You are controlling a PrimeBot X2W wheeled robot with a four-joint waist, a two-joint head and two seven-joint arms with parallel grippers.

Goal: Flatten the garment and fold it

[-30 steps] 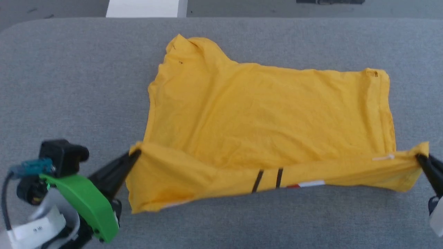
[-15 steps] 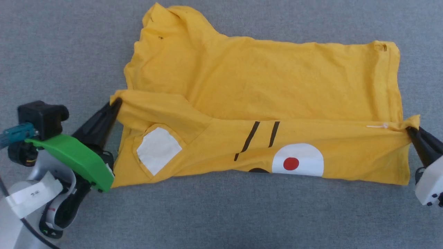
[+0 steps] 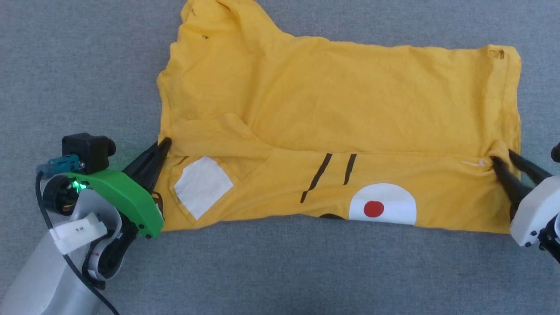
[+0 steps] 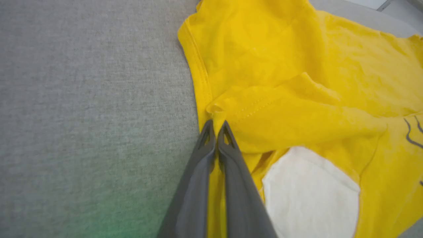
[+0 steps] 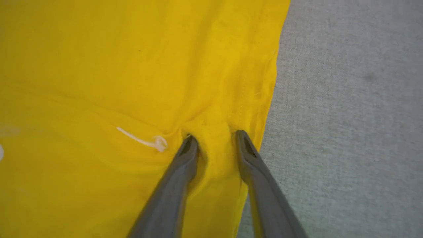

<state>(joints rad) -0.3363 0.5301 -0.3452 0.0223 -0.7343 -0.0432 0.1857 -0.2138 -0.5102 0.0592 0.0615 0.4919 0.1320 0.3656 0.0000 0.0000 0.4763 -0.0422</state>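
Garment (image 3: 341, 109) lies on grey mat (image 3: 87, 65), L pincer (image 3: 165, 142) nipping its edge.

Head camera steeply down over the garment (image 3: 341, 109); wrist cameras close at its opposite edges.

My yellow shirt (image 3: 341, 100) lies spread out on the grey table (image 3: 78, 65). The side near me is folded over. On it I see a white patch (image 3: 203, 186), two black stripes (image 3: 350, 168) and a red dot (image 3: 373, 208) in a white circle. My left gripper (image 3: 165, 142) pinches the fold's left end. My right gripper (image 3: 502, 156) sits at the right end, fingers apart.
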